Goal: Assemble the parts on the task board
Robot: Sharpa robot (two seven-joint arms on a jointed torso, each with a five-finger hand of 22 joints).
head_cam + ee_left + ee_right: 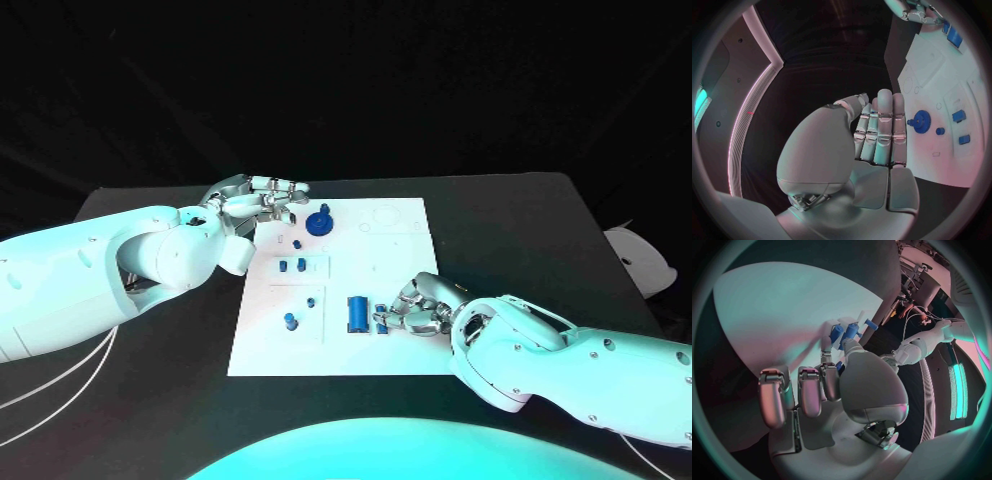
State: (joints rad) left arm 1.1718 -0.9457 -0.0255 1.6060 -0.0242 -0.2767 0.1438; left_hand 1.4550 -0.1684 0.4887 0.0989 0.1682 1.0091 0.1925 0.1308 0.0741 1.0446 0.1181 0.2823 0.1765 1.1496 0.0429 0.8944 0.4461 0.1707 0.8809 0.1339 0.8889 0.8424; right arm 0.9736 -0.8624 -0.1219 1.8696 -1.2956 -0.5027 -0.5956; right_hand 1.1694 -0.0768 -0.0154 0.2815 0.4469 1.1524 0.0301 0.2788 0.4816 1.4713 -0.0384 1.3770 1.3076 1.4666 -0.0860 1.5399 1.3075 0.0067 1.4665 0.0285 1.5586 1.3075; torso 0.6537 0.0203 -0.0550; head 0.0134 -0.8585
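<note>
Two silver hands work your white task board [389, 290], a flat matte plate on the black table [505, 220]. Your right hand [418, 308] sits at the board's near right edge, thumb and fingers pinching a small blue part [848, 331]; the right wrist view shows that grip, as does the head view. Beside it lies a blue cylinder [356, 313]. Your left hand [260, 200] hovers at the far left corner, fingers straight and together, holding nothing, just beside a toothed blue gear [921, 121].
</note>
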